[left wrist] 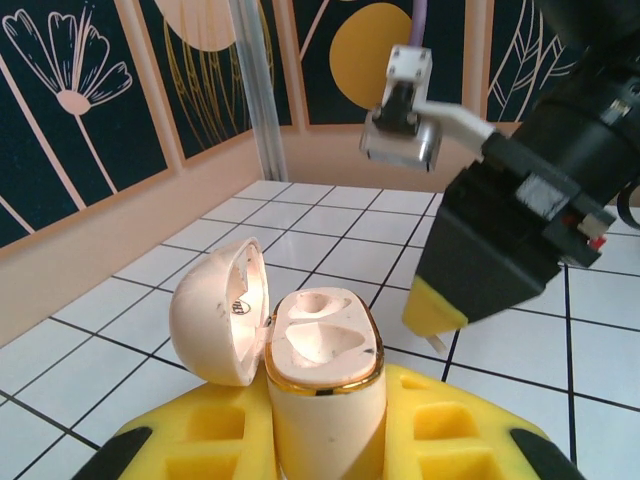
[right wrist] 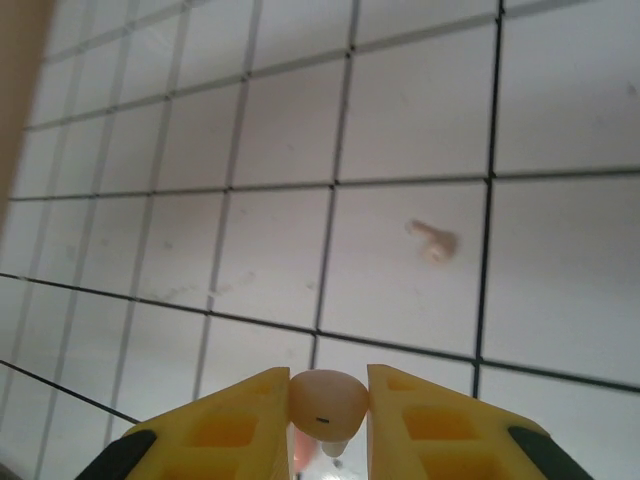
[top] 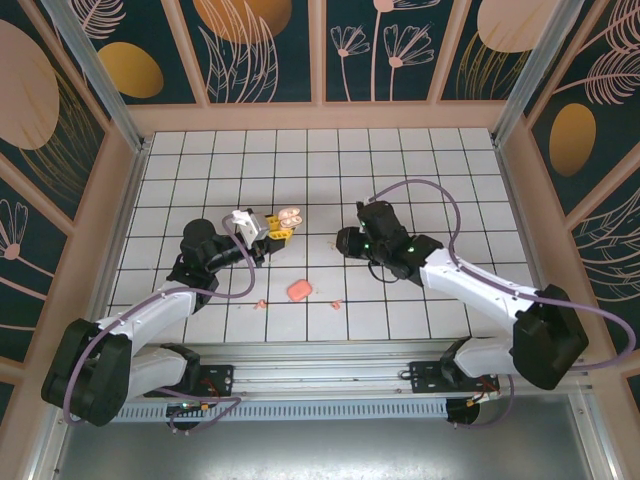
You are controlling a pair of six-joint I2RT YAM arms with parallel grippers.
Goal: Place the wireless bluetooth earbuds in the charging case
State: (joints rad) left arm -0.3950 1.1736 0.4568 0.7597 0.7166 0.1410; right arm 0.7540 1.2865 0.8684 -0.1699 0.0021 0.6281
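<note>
Held earbud (right wrist: 326, 402) pinched in right gripper (right wrist: 328, 385), bottom centre; loose earbud (right wrist: 433, 240) on tile, right of centre. Left gripper (top: 270, 228) clenched on open charging case (left wrist: 325, 370), lid (left wrist: 220, 310) hinged left. Bare tiles (top: 400, 160) span upper frame to the walls.

We get bright, even light from above on the tiles (top: 400, 180), soft shadows under the arms (top: 470, 285), a glint on the case (left wrist: 325, 400) rim, and a hazy right wrist view blurring the near earbud (right wrist: 326, 405).
</note>
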